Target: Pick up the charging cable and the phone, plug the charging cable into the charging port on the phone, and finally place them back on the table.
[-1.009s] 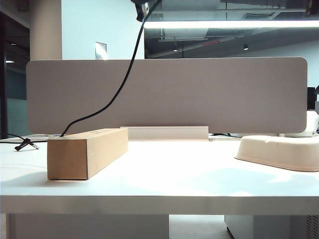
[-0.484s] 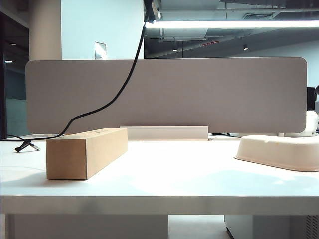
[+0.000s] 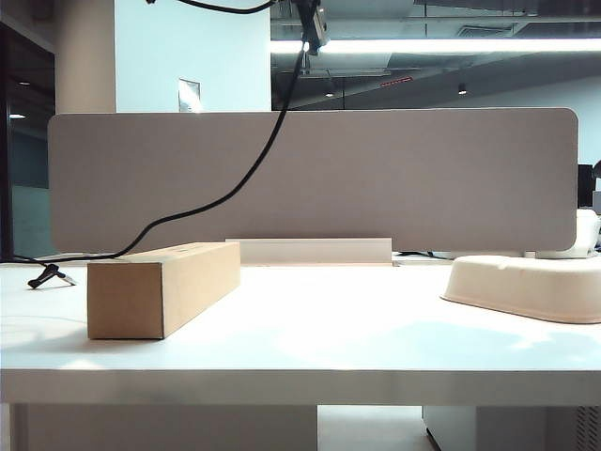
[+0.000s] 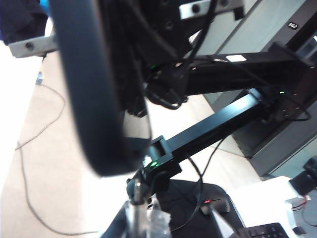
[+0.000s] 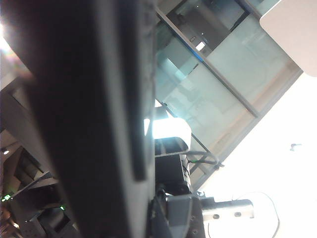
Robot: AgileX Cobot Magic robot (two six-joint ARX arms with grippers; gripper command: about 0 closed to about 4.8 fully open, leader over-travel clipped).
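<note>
I hold both pieces high above the table (image 3: pixel 310 329): my left gripper (image 4: pixel 143 223) is clamped on the cable (image 3: pixel 246 169) plug at twelve o'clock, my right gripper, unseen, grips the phone (image 5: pixel 89 119). I line plug with port slowly before pushing.

Very little can be read here. In the left wrist view, a small white label (image 4: pixel 292 25) on a grey cabinet panel carries dark characters too small to make out. In the exterior view, a pale notice (image 3: pixel 191 95) on the light blue wall, at eleven o'clock, shows nothing legible. The brown cardboard box (image 3: pixel 160 287) bears no readable print.
</note>
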